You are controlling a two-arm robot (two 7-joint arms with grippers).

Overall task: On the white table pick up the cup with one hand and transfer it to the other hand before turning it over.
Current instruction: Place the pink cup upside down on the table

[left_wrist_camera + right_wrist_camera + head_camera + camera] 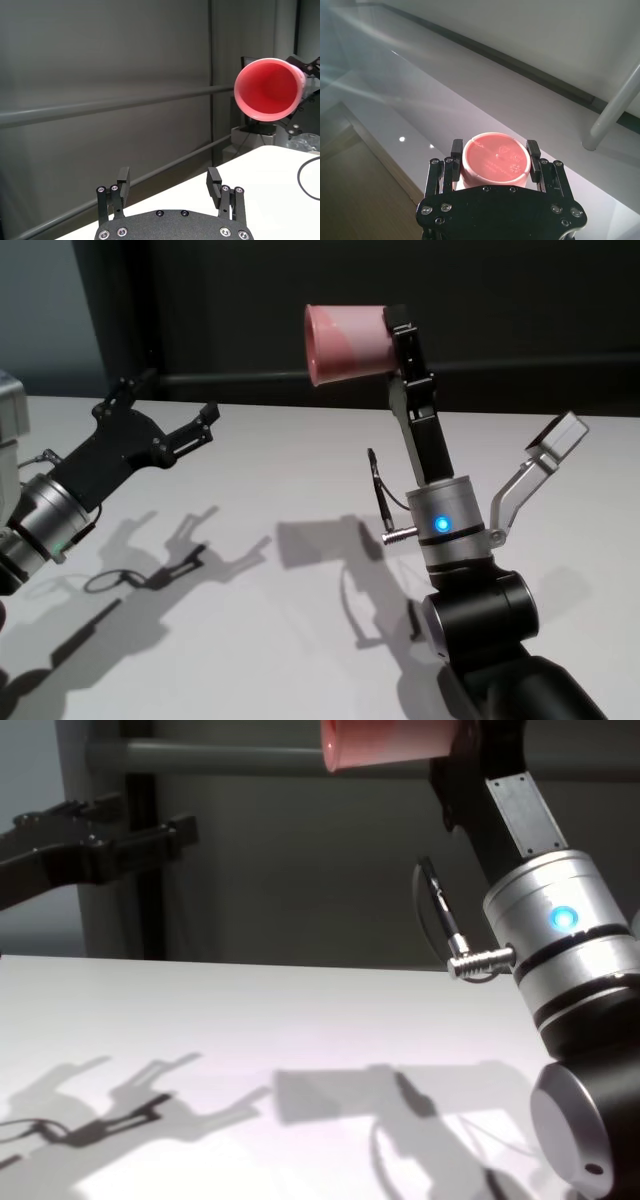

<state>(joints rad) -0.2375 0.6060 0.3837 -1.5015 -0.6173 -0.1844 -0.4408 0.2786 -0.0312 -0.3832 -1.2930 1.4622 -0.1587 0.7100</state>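
Note:
The salmon-pink cup (345, 340) lies on its side high above the white table (300, 460), with its mouth turned toward my left arm. My right gripper (397, 340), on the arm with the blue light ring, is shut on the cup's narrow base end. In the right wrist view the flat base (496, 162) sits between the two fingers. My left gripper (168, 402) hangs open over the table's left side, well apart from the cup. The left wrist view looks into the cup's open mouth (270, 90), and nothing lies between the fingers of the left gripper (169, 177).
A dark wall with a horizontal rail (200, 758) runs behind the table's far edge. A grey box (10, 410) stands at the far left. A black cable loop (378, 495) hangs beside the right wrist.

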